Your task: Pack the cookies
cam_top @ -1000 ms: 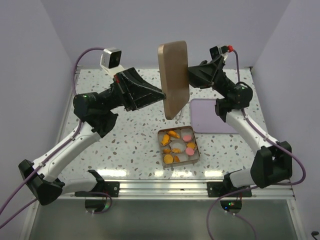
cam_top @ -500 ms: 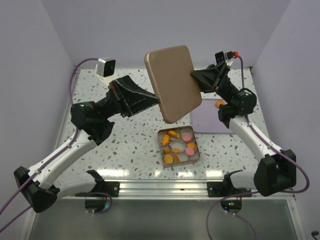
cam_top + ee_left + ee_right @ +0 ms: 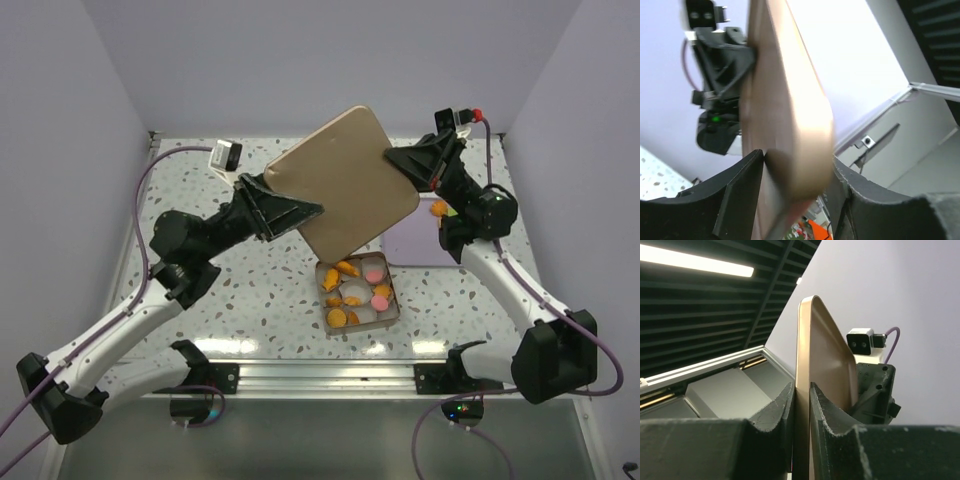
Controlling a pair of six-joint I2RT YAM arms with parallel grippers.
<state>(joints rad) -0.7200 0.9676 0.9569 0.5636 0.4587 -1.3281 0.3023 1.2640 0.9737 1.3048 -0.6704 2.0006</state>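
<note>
Cookies [image 3: 345, 268]: two pink, about eight orange

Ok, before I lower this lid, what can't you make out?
- Top external: the lid covers part of the purple mat; anything lying there is hidden.
- Left wrist: the lid is blurred; whether the jaws of the left gripper touch it is unclear, and the tin is out of frame.
- Right wrist: looks upward past the edge-on lid in the right gripper; cookies out of frame.

Small orange and pink cookies [image 3: 349, 268] lie clustered in a square metal tin [image 3: 399, 303], one orange stray [image 3: 438, 208] apart on a lilac mat [image 3: 425, 248].
</note>
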